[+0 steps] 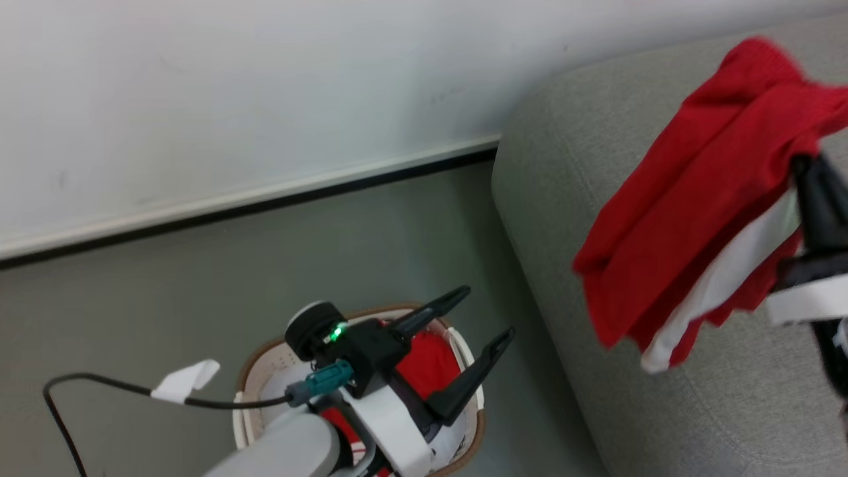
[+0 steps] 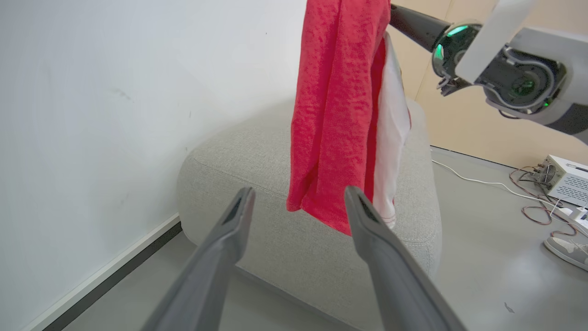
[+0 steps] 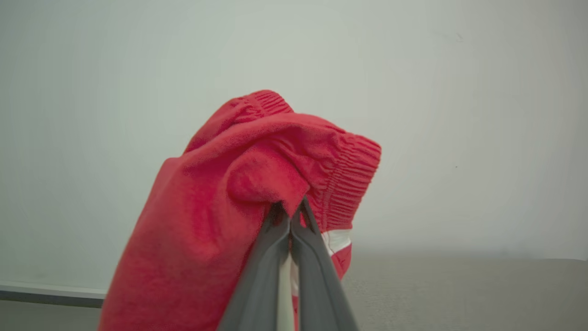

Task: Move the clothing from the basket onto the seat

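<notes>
Min. 2 red garments (image 1: pixel 689 199), 1 basket (image 1: pixel 268 374), 1 seat (image 1: pixel 729 411), 1 shoe (image 2: pixel 567 250), 1 wht box (image 2: pixel 566 178).

Left gripper (image 2: pixel 298 191) has its two grey fingers spread wide, nothing between them. Past them a red garment (image 2: pixel 335 115) with a broad white stripe hangs straight down from the right gripper (image 2: pixel 402 20), which meets it up top. The grey seat (image 2: pixel 229 165) sits behind it, against the white wall (image 2: pixel 115 115). Off to the right on the floor (image 2: pixel 482 239): tangled cables (image 2: pixel 528 202), a white box (image 2: pixel 567 177) and a shoe (image 2: pixel 567 250).
</notes>
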You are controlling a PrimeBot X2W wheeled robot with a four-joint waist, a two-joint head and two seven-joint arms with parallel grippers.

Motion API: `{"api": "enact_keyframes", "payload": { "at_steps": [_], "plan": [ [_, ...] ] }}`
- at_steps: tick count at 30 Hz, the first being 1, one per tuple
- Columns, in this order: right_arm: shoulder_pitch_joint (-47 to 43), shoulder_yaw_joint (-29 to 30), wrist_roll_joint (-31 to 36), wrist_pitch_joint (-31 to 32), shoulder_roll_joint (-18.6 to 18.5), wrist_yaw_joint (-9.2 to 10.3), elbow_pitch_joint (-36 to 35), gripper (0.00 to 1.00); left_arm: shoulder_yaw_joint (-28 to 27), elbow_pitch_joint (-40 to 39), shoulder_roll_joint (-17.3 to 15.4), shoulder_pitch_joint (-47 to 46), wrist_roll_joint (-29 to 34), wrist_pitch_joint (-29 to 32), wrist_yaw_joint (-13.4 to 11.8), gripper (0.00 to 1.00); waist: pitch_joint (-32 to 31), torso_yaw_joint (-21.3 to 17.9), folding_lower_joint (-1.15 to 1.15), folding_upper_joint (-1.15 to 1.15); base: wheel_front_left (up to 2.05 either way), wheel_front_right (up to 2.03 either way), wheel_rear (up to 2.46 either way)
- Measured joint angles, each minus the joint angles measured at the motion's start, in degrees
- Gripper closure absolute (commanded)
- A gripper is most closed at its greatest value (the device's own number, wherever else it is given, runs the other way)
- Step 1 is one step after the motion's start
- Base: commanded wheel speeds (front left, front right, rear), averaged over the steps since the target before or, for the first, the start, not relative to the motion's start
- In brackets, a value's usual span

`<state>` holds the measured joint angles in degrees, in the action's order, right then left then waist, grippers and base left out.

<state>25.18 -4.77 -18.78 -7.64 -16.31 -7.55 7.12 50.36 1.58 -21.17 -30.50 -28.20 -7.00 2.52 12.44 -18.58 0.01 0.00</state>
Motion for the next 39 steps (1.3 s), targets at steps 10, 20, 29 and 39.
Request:
{"api": "enact_keyframes", "payload": {
  "at_steps": [10, 20, 29, 39],
  "plan": [
    [27.36, 22.17, 10.1, 2.49, -4.28, 0.0, 11.78, 1.0, -1.83, -5.22, -1.1, -10.39, 3.53, 0.83, 1.43, 0.0, 15.59, 5.26, 0.01, 0.0, 0.0, 0.0, 0.0],
    [38.35, 46.28, 27.69, 6.55, -5.06, 0.0, 25.47, 1.0, -3.33, -7.1, 0.04, -14.33, 4.55, -0.81, 1.0, 0.0, 26.85, 13.31, 0.02, 0.0, 0.0, 0.0, 0.0],
    [39.25, 58.74, 39.34, 3.65, 3.97, 0.0, 28.09, 0.05, -3.98, -4.66, -0.09, -12.44, 3.23, -3.14, -0.05, 0.0, 28.79, 17.59, 0.01, 0.0, 0.0, 0.0, 0.0],
    [31.65, 49.72, 41.11, -3.25, 7.78, 0.0, 28.46, 0.0, -5.94, -1.49, -1.98, -7.21, 1.18, -5.5, -1.96, 0.0, 20.1, 15.13, 0.0, 0.0, 0.0, 0.0, 0.0]
  ]
}}
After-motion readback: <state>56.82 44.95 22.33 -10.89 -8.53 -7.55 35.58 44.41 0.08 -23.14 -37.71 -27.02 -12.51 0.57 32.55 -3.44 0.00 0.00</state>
